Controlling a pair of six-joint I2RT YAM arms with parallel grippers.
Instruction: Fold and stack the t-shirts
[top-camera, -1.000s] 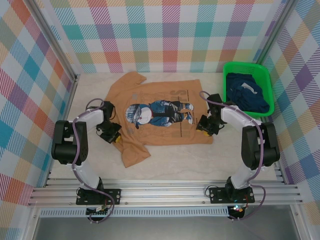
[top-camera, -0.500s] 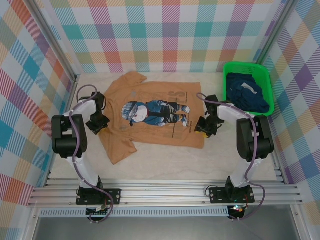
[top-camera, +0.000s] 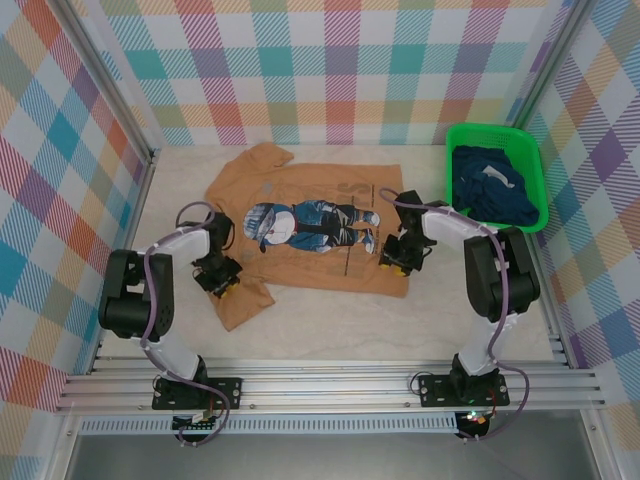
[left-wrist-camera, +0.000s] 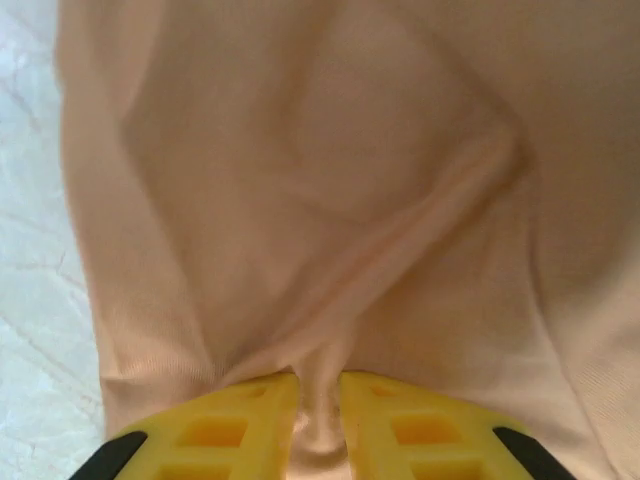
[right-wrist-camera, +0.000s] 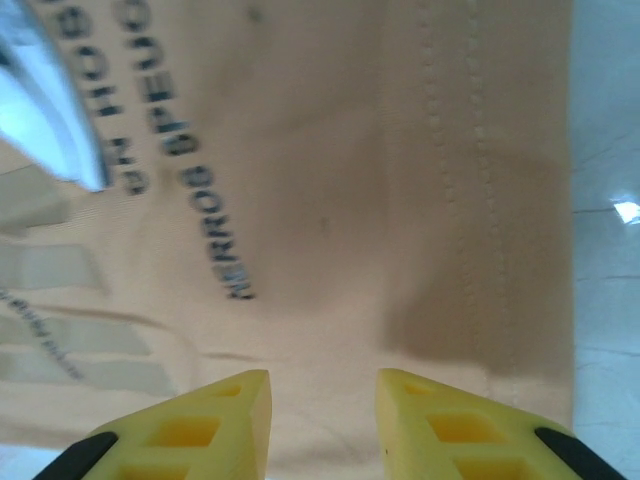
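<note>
Left claw (left-wrist-camera: 318, 385) was almost closed, its yellow fingers slightly apart over a raised ridge of the tan-orange cotton t-shirt with the blue-and-white cartoon print (top-camera: 300, 262) near the sleeve that trailed toward the near edge. Right claw (top-camera: 391, 263) sat at the opposite end by the stitched hem. Its fingers stood partly apart, with flat cloth showing between them and nothing gathered. That shirt lay spread print-up across the pale tabletop (top-camera: 330, 320). Well to the right, dark navy t-shirts (top-camera: 495, 195) were heaped in a bright green plastic mesh basket (top-camera: 537, 160).
</note>
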